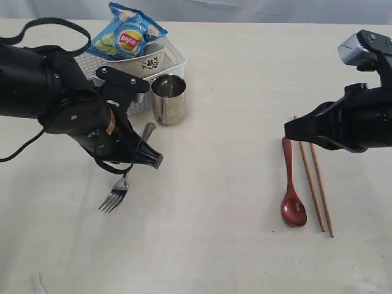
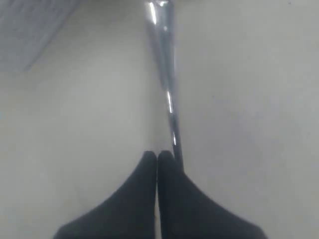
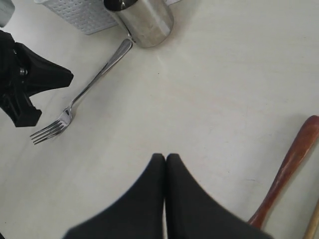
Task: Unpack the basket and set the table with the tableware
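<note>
Fork lies with handle just beside cup, near basket.

1. Desk: pale cream, faintly scuffed.
2. Basket, far left: white, lattice-patterned walls.
3. Chip bag: blue, with a red-and-yellow logo and green slices.
4. Bowl: cream, dark floral print.
5. Cup: shiny silver.
6. Fork, near left: silver.
7. Spoon, right: glossy dark red.
8. Chopsticks, right: brown wood.
9. Left tool and right tool: black.
</note>
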Available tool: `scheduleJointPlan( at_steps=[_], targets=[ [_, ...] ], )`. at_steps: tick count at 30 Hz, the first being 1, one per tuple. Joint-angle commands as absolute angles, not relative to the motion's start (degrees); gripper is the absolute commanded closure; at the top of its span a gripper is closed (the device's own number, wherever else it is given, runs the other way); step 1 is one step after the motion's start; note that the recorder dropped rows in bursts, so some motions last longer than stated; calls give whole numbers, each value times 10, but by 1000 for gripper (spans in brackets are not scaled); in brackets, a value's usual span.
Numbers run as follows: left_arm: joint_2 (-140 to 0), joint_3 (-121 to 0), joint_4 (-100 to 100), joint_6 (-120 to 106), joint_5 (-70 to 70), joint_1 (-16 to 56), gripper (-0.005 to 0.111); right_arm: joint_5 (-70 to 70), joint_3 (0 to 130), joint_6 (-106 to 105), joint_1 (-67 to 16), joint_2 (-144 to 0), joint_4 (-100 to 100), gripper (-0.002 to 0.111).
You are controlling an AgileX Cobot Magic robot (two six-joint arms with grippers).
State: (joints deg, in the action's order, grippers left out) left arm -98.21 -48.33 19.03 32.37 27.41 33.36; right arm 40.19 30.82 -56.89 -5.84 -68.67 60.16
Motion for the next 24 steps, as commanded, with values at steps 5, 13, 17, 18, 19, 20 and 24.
scheduleJointPlan(
  at_steps=[5, 13, 17, 18, 19, 20, 24],
  targets=[
    [-1035, -481, 190, 335, 268, 332, 107, 395, 306, -576, -55, -685, 606, 109],
    [-1036, -481, 148, 321, 257, 352, 107, 377, 306, -576, -55, -685, 608, 109],
    [-1036, -481, 145, 321, 243, 386, 107, 377, 306, -579, -55, -685, 612, 109],
    [-1036, -481, 145, 323, 242, 392, 107, 377, 306, -580, -55, -685, 612, 109],
    [-1036, -481, 145, 328, 242, 399, 107, 377, 306, -580, -55, -685, 612, 109],
    [-1036, -481, 145, 334, 242, 403, 107, 377, 306, -580, -55, -685, 612, 109],
    [-1036, -481, 140, 336, 244, 414, 107, 378, 306, -579, -55, -685, 612, 109]
  ],
)
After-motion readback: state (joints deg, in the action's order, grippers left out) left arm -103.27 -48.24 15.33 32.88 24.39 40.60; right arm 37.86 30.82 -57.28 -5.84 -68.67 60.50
